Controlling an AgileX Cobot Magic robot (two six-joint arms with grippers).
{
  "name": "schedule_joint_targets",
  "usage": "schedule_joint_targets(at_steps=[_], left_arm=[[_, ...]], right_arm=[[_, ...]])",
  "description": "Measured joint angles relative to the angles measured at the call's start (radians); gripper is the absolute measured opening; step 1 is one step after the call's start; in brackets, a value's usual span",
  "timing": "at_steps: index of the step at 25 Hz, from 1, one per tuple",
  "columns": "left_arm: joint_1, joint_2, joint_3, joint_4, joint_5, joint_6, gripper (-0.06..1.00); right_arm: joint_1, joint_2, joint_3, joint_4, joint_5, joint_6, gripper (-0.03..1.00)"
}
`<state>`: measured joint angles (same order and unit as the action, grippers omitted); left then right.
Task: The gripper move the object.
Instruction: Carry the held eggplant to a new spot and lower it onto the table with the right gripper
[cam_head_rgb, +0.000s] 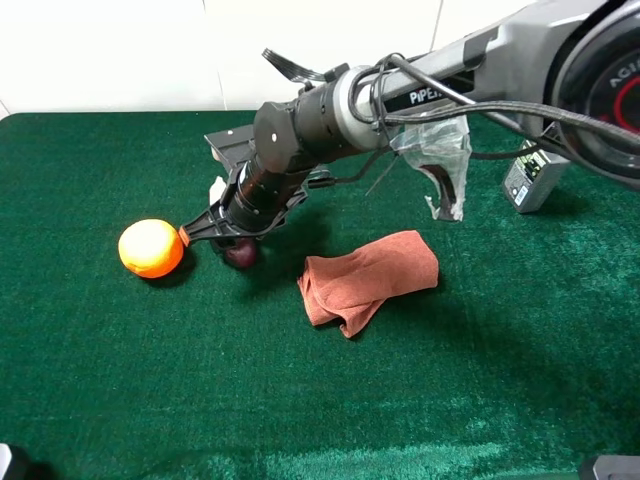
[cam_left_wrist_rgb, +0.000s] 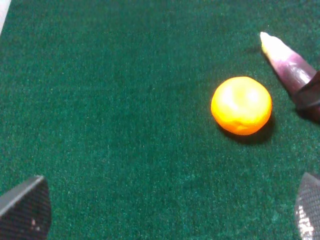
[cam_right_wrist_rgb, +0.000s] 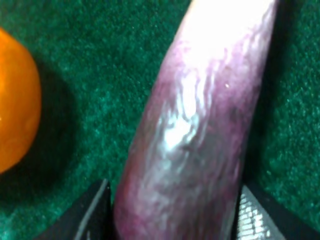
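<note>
Right end effector (cam_head_rgb: 216, 228) is clamped on the purple vegetable (cam_right_wrist_rgb: 200, 125) beside the orange (cam_head_rgb: 151, 247), so the grasp looks done and the release remains; left end effector (cam_left_wrist_rgb: 160, 210) gapes, idle.

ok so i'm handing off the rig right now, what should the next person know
Right gripper: shut on the purple vegetable, across on the left side of the mat, low over it.
Left gripper: open, empty, above bare mat.
Orange: right beside the vegetable, not touching it. Cloth: apart, nearer the middle.
Done: the grasp.
Left: release the vegetable where it is and back away; no target spot is visible.
</note>
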<state>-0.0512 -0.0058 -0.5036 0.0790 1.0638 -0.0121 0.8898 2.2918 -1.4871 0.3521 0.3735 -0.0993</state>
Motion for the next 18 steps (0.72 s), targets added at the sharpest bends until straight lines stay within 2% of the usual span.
schedule_joint_targets(at_steps=[10,16,18], left_arm=[[0.0,0.0,0.0,0.0,0.0,0.0,0.99],[0.0,0.0,0.0,0.0,0.0,0.0,0.99],[0.0,0.0,0.0,0.0,0.0,0.0,0.99]], right_arm=[[0.0,0.0,0.0,0.001,0.0,0.0,0.38],[0.0,0.001,-0.002,0.001,0.004,0.004,0.61],[0.0,-0.002,-0.002,0.001,0.009,0.005,0.66]])
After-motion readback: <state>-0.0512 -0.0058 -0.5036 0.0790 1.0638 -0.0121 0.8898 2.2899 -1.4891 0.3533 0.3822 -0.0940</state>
